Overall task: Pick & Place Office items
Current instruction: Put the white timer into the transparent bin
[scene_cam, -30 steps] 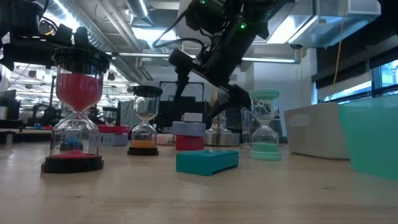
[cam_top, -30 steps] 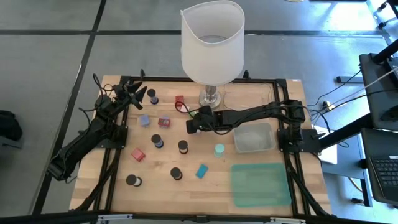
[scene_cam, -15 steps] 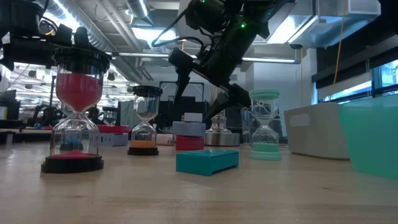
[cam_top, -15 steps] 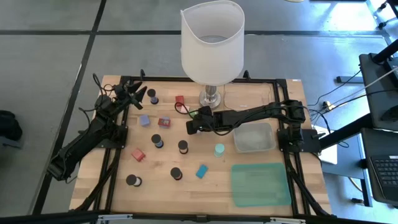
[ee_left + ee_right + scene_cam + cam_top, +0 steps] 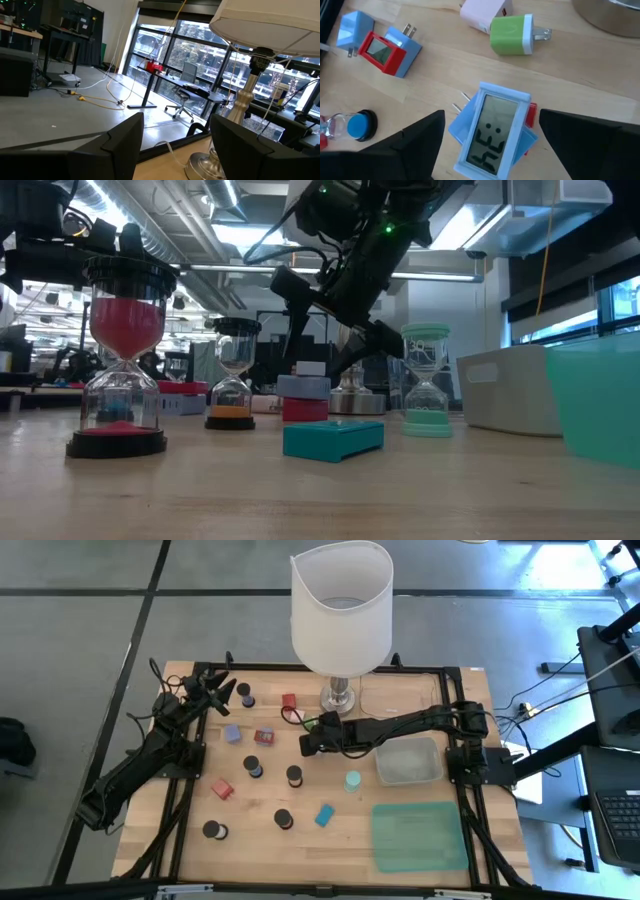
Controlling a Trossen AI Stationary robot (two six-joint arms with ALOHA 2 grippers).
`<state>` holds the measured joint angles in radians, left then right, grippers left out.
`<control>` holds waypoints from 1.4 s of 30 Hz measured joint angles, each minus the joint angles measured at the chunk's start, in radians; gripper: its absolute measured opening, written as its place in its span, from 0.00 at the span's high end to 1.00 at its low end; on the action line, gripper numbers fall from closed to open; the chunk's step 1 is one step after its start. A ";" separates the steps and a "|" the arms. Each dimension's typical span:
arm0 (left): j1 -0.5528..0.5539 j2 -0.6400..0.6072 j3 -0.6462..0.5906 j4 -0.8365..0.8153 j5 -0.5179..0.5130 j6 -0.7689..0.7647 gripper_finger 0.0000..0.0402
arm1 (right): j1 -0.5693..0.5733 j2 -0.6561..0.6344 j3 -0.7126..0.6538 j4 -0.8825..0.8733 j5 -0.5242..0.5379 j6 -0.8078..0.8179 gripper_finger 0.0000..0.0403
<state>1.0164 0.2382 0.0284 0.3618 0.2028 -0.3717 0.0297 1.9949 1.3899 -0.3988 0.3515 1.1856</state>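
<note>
Only the right gripper (image 5: 306, 744) has moved since a second ago: its fingers have drawn in somewhat, while everything else on the table (image 5: 400, 690) lies as it did. Starting at the left, the left gripper (image 5: 218, 687) waits near 10 o'clock of the table, its fingers spread apart with nothing between them. Next to it, going right, the office items are scattered over the left and middle of the table: a black cylinder (image 5: 245, 698) just beside the left gripper, a red block (image 5: 221, 788) near 8 o'clock, a teal block (image 5: 324, 815) near 6 o'clock and a mint-green hourglass (image 5: 352, 781) just right of the centre. In the middle, below the lamp (image 5: 340, 600), the right gripper hangs over a small blue piece with a display (image 5: 495, 131). Its fingers stand on both sides of this piece, still apart from it, so I judge that the grasp is not yet closed. A green plug (image 5: 512, 34) lies near it. Further right, the clear tray (image 5: 440, 762) at 3 o'clock and the green bin (image 5: 420, 836) at 5 o'clock hold none of the pieces, as far as I can see. My judgement is that the task is at its beginning: the first piece is being taken, and all the others are still to be placed.
</note>
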 joint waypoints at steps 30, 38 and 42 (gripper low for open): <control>0.000 0.000 0.000 0.000 0.000 0.000 0.44 | 0.007 0.001 0.000 -0.013 0.060 -0.042 0.19; 0.000 0.000 0.000 0.000 0.000 0.000 0.44 | 0.008 0.002 0.000 -0.001 0.063 -0.045 0.19; 0.000 0.000 0.000 0.000 0.000 0.000 0.44 | 0.007 0.002 0.000 0.016 0.068 -0.045 0.19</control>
<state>1.0161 0.2382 0.0284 0.3618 0.2030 -0.3715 0.0372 1.9965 1.3899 -0.3828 0.4200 1.1404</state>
